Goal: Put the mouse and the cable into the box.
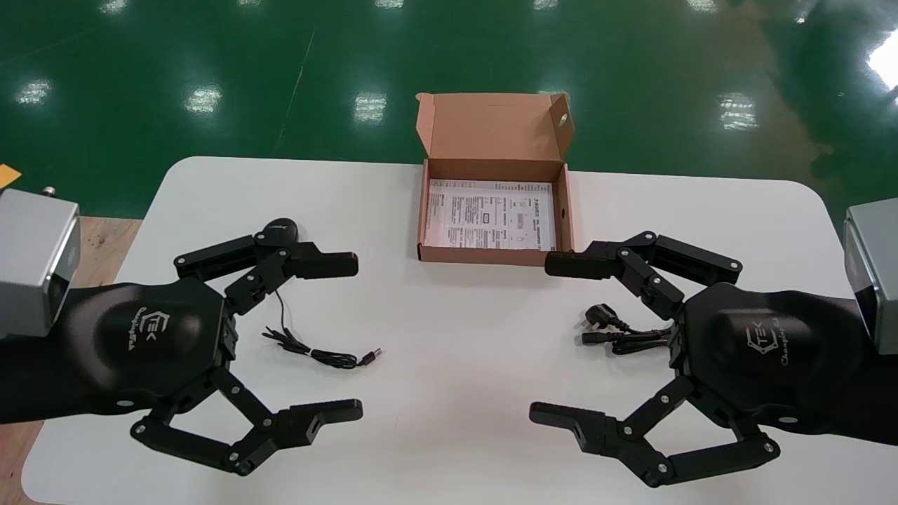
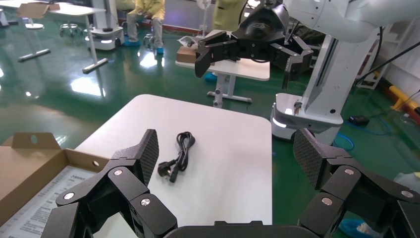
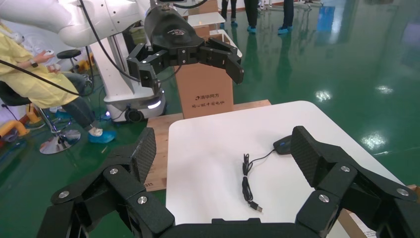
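A black mouse (image 1: 279, 230) lies at the table's left, partly hidden behind the upper finger of my left gripper (image 1: 356, 338). Its thin cord (image 1: 319, 351) trails toward the middle and ends in a USB plug. That gripper hovers open above the cord, holding nothing. A bundled black power cable (image 1: 617, 333) lies on the right, just beside my open, empty right gripper (image 1: 541, 339). The open cardboard box (image 1: 491, 130) stands at the far middle with a printed sheet inside. The right wrist view shows the mouse (image 3: 282, 145) and cord (image 3: 246, 181); the left wrist view shows the power cable (image 2: 178, 156).
The white table (image 1: 456, 435) has rounded corners and green floor beyond its far edge. A wooden pallet (image 1: 98, 242) sits past the left edge. The box's front wall is close to the upper finger (image 1: 582, 265) of my right gripper.
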